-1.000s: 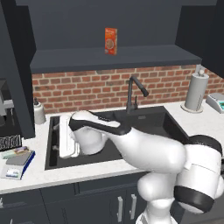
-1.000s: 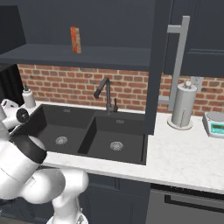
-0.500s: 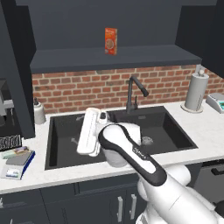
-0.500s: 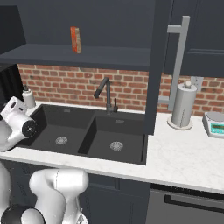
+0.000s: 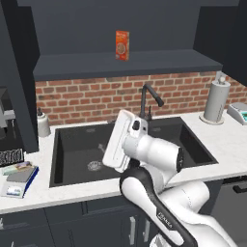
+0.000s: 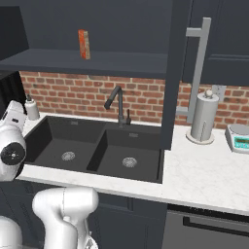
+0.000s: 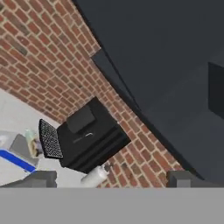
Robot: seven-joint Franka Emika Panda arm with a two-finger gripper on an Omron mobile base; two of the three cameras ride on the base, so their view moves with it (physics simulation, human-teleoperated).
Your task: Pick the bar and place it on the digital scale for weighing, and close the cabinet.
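Note:
The bar (image 5: 17,169) lies flat on the left counter at the back edge of the digital scale (image 5: 20,182); whether it rests on the grey plate I cannot tell. In the hand view the bar (image 7: 30,141) and the scale (image 7: 17,146) sit at the left edge. The cabinet stands open, its door (image 6: 171,73) edge-on with a long silver handle (image 6: 198,68). My gripper (image 7: 113,181) is open with nothing between its fingertips (image 7: 41,179). Its white hand (image 5: 120,140) hangs over the middle of the sink, far from the bar.
An orange box (image 5: 122,45) stands on the open shelf. A black appliance (image 7: 89,135) and a soap bottle (image 5: 43,123) are by the scale. A faucet (image 5: 149,99) rises behind the double sink (image 5: 77,154). On the right counter stand a paper towel roll (image 6: 202,116) and a small teal-display device (image 6: 238,138).
The arm has swung: the hand moved from low over the sink's left basin rightward toward the middle and turned more upright. The jaws stayed open. The bar and cabinet doors have not moved.

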